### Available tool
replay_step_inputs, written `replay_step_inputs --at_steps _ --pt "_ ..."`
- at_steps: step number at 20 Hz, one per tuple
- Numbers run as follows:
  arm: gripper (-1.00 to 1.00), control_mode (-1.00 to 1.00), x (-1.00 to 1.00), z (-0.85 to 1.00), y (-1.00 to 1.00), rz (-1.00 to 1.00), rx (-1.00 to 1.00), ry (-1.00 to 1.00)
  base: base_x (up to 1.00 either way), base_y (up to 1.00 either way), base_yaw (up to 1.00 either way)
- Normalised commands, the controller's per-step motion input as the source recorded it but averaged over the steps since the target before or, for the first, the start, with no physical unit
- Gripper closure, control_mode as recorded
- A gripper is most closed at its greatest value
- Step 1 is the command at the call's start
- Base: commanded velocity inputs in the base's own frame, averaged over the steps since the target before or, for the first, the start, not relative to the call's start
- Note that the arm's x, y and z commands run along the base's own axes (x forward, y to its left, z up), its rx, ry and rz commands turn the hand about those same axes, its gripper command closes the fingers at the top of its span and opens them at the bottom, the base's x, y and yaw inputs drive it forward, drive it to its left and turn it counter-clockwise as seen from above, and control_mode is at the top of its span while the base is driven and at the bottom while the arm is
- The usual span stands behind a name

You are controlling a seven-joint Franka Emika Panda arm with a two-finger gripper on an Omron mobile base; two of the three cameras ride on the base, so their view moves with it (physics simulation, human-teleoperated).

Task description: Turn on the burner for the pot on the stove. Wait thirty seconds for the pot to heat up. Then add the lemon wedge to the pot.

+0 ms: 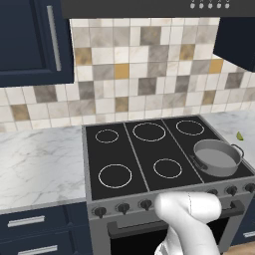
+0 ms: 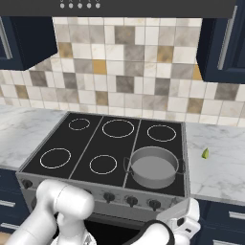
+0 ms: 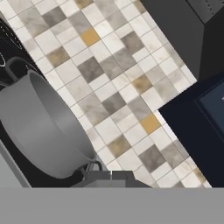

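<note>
Pot [image 2: 153,166] sits on the stove [image 2: 86,143] at its front right burner; lemon wedge [image 2: 205,153] lies on the bench [image 2: 215,167] just right of it; jaws pressed together, empty, low by the knobs [image 2: 131,200]; risk: twisting the wrong knob would heat an empty ring.

A grey metal pot [image 2: 152,166] sits on the black glass stove [image 2: 95,143] with thin white burner rings and dark knobs. The lemon wedge [image 2: 205,153] is yellow-green on the white, grey-veined marble surface [image 2: 220,167]. Backsplash tiles [image 2: 129,76] mix cream, grey, tan and ochre; cabinets [image 1: 30,40] are navy.
</note>
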Motion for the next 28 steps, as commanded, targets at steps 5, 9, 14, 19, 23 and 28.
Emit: replay_step_inputs --at_steps 5,9,14,19,23,28 --pt "1.00 -1.00 0.00 0.00 0.00 0.02 0.00 0.00 0.00 0.00 0.00" --pt "1.00 -1.00 0.00 0.00 0.00 0.01 0.00 0.00 0.00 0.00 0.00" --pt "1.00 -1.00 0.00 0.00 0.00 0.01 0.00 0.00 0.00 0.00 0.00" --pt "1.00 -1.00 0.00 0.00 0.00 0.02 0.00 0.00 0.00 0.00 0.00" --pt "1.00 -1.00 0.00 0.00 0.00 0.02 0.00 0.00 0.00 0.00 0.00" --pt "1.00 -1.00 0.00 0.00 0.00 0.02 0.00 0.00 0.00 0.00 0.00"
